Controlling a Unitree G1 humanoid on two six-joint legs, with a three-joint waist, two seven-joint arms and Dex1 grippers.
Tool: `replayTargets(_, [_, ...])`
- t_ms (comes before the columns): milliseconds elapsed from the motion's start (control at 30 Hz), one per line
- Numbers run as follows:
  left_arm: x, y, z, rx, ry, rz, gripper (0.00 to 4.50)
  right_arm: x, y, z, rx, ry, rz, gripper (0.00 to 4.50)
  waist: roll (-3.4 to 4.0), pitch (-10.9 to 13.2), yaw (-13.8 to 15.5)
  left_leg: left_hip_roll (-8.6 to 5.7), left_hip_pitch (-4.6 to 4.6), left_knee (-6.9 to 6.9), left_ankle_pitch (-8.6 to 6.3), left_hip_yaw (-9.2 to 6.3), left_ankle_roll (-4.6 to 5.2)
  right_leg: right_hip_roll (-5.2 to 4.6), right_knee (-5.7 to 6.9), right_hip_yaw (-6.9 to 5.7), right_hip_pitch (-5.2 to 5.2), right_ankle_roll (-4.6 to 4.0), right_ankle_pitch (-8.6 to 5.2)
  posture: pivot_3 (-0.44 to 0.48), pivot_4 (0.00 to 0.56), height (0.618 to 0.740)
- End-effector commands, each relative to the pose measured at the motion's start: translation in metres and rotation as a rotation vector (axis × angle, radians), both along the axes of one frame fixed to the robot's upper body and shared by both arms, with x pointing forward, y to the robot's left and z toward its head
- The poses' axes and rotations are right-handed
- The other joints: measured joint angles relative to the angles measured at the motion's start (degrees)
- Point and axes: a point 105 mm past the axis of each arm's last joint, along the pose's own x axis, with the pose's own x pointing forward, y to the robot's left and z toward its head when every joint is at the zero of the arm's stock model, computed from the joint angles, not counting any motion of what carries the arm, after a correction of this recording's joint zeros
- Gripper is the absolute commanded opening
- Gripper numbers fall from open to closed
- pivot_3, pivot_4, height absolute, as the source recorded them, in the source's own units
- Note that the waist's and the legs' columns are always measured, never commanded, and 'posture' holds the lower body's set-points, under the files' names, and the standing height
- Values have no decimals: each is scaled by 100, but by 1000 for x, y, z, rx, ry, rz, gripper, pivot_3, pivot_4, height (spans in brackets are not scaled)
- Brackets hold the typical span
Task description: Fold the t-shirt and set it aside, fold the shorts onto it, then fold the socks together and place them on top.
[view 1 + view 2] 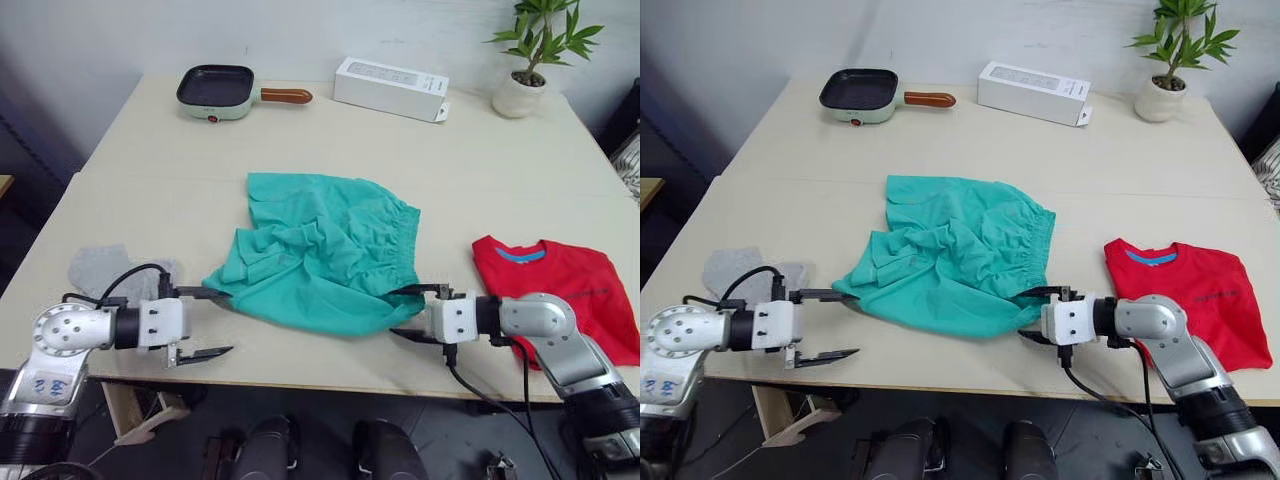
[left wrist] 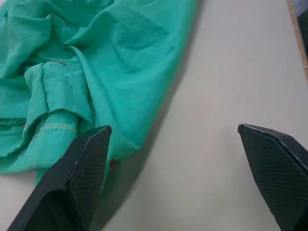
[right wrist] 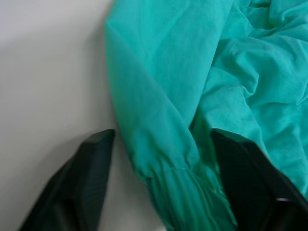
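The crumpled teal fabric shorts (image 1: 320, 255) lie mid-table on the smooth pale wooden tabletop (image 1: 150, 150). The left gripper (image 1: 205, 322) is spread wide at their left corner. The right gripper (image 1: 413, 312) is parted around the gathered right edge, unclenched. The folded red cotton t-shirt (image 1: 570, 290) lies to the right; the grey knit socks (image 1: 105, 268) lie to the left.

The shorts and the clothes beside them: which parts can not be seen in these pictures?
- Shorts: crumpled, so the folds hide the leg openings; the right pincer covers the near corner in the head views.
- Socks: the left arm hides their near part, so two separate socks cannot be counted.
- T-shirt: the chest print is too small to read; the right arm covers the near edge.
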Motion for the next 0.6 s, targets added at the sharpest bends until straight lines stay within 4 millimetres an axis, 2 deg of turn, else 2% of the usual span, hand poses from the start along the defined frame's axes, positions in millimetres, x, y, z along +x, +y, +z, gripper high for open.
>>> replayTargets(33, [16,4,4,50,-94,19,4417,8,3,10,6,-76,3,1730,0,0,-4,0,1,0,1,3,0,0,2,0,0,0,0,0,150,740])
replayTargets(200, [29,14,5,96,-151,35,4417,16,6,23,100,-79,-41,16,1,0,-19,2,3,-5,5,8,-4,-2,7,1,-8,0,0,0,150,740])
replayTargets(267, [31,14,6,96,-172,27,4417,22,6,35,232,-21,-123,16,1,0,-19,4,3,-6,5,8,-3,-2,9,1,-8,0,0,0,150,740])
replayTargets(333, [32,13,5,103,-186,9,4417,25,6,40,294,12,-159,16,2,1,-13,5,3,-3,6,6,-2,-2,11,-1,-8,0,0,0,150,740])
replayTargets(467, [42,0,14,39,-245,-25,4417,24,8,42,340,56,-183,16,2,1,3,4,2,1,5,5,-3,-4,10,-1,-5,-1,1,0,150,740])
replayTargets(600, [45,-19,6,67,-281,-115,4417,23,12,45,380,89,-196,16,2,1,8,-2,1,0,-1,4,-11,-8,8,-1,-5,3,3,0,150,740])
